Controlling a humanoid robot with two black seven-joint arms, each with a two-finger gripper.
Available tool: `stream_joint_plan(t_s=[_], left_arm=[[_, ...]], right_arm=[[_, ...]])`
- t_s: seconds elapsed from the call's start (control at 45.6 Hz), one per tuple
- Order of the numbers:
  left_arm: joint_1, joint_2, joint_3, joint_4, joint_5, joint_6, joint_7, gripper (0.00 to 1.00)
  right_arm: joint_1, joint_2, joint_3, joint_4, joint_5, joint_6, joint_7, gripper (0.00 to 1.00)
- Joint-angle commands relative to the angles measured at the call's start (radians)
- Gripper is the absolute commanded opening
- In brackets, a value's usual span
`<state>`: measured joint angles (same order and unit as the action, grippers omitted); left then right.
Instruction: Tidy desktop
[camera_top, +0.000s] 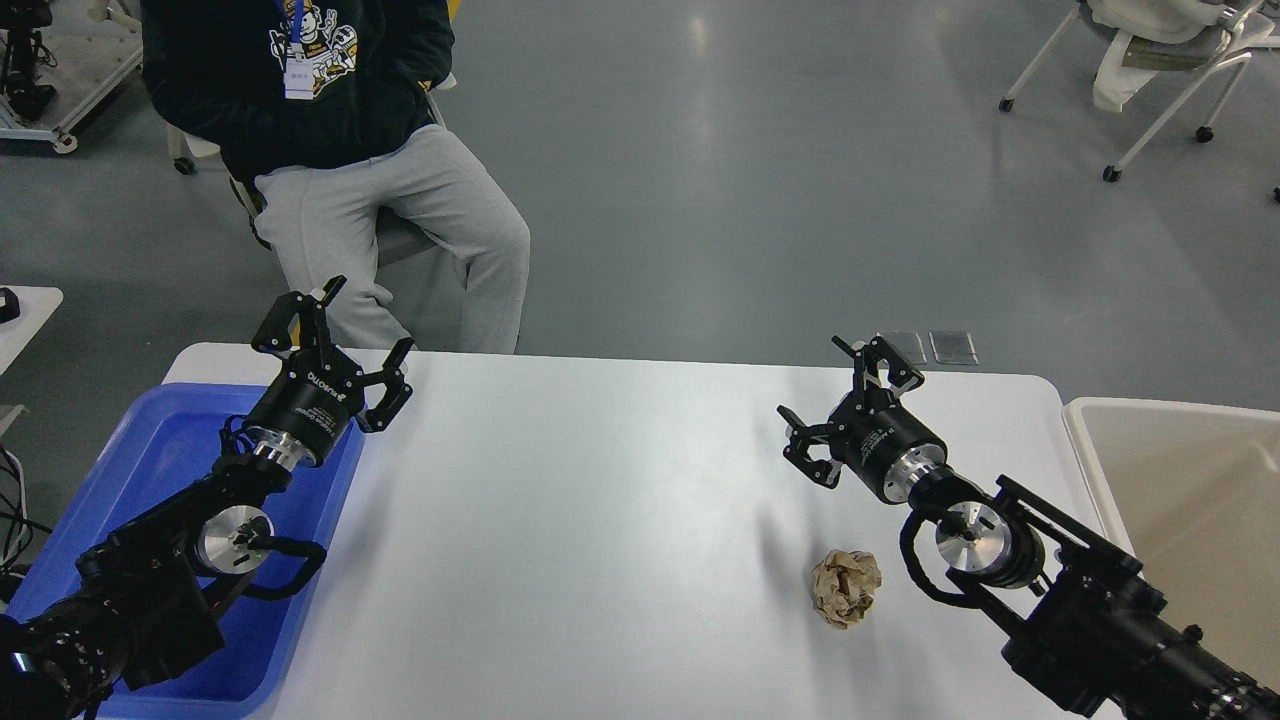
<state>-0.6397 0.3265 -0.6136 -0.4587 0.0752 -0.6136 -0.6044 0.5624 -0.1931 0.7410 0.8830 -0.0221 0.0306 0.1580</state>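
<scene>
Both tools, left (340, 340) and right (835, 400), hover spread wide and hold nothing. A blue tray (150, 450) sits under the left tool, a beige bin (1180, 480) beside the right arm. A crumpled paper ball (846, 587) lies on the table (600, 520) below the right tool.

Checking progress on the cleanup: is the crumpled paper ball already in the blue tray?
No, the crumpled paper ball lies on the desktop, far from the blue tray.

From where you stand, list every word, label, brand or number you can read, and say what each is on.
White lettering on the body of the left gripper: too unclear to read.
Small white print on the right gripper: too small to read.
Badge on the seated person's dark top: too blurred to read.
Cartoon graphic on that top: no legible words.
</scene>
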Motion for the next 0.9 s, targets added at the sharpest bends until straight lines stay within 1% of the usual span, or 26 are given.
stream_joint_plan(t_s=[0.0,0.439,0.571,0.724,0.812,0.878], left_arm=[[0.000,0.000,0.000,0.000,0.000,0.000,0.000,1.00],[0.000,0.000,0.000,0.000,0.000,0.000,0.000,1.00],[0.000,0.000,0.000,0.000,0.000,0.000,0.000,1.00],[0.000,0.000,0.000,0.000,0.000,0.000,0.000,1.00],[0.000,0.000,0.000,0.000,0.000,0.000,0.000,1.00],[0.000,0.000,0.000,0.000,0.000,0.000,0.000,1.00]], right_arm=[[0.002,0.000,0.001,-0.002,-0.002,0.000,0.000,1.00],[-0.006,0.001,-0.025,0.030,-0.009,0.000,0.000,1.00],[-0.001,-0.020,-0.045,0.117,-0.018,-0.011,-0.002,1.00],[-0.009,-0.089,-0.052,0.270,-0.070,-0.028,-0.002,1.00],[-0.007,-0.152,-0.069,0.370,-0.110,-0.084,-0.009,1.00],[-0.001,-0.190,-0.091,0.422,-0.114,-0.107,-0.011,1.00]])
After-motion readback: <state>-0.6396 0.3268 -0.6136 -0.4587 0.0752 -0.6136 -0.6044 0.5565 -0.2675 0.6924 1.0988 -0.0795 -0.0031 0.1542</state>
